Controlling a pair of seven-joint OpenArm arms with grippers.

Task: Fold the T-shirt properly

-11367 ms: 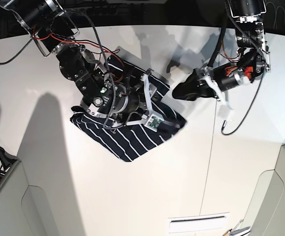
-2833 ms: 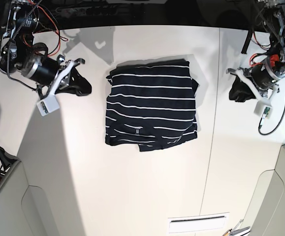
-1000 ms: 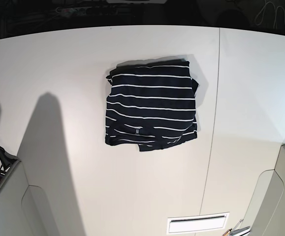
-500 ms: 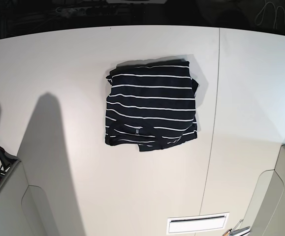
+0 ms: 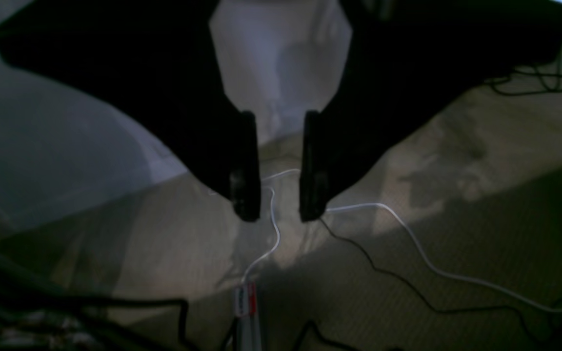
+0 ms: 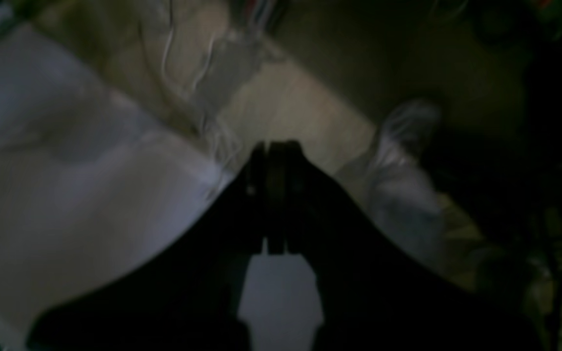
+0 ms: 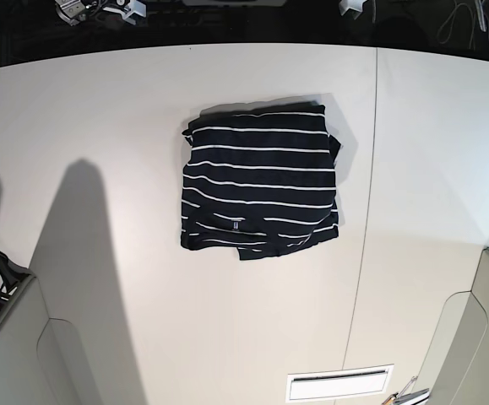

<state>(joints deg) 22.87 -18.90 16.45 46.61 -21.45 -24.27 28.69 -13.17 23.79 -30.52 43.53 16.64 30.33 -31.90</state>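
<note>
The T-shirt (image 7: 259,186), dark navy with thin white stripes, lies folded into a rough rectangle in the middle of the white table (image 7: 100,126); its small label (image 7: 236,225) faces up near the front edge. Neither gripper is near it. In the left wrist view my left gripper (image 5: 278,214) is open and empty, hanging over the floor beyond the table's edge. The right wrist view is blurred; there my right gripper (image 6: 271,146) is shut on nothing. Only small white arm parts (image 7: 355,7) peek in at the top of the base view.
A seam (image 7: 366,211) runs down the table right of the shirt. A white slotted vent (image 7: 339,382) sits at the front. Grey panels stand at the front left (image 7: 8,354) and front right (image 7: 472,337). Cables (image 5: 408,234) trail across the floor.
Both arms, earlier working on the shirt and then beside it, have pulled back off the table. Over the last second the shirt has not moved; small arm parts now show at the top edge.
</note>
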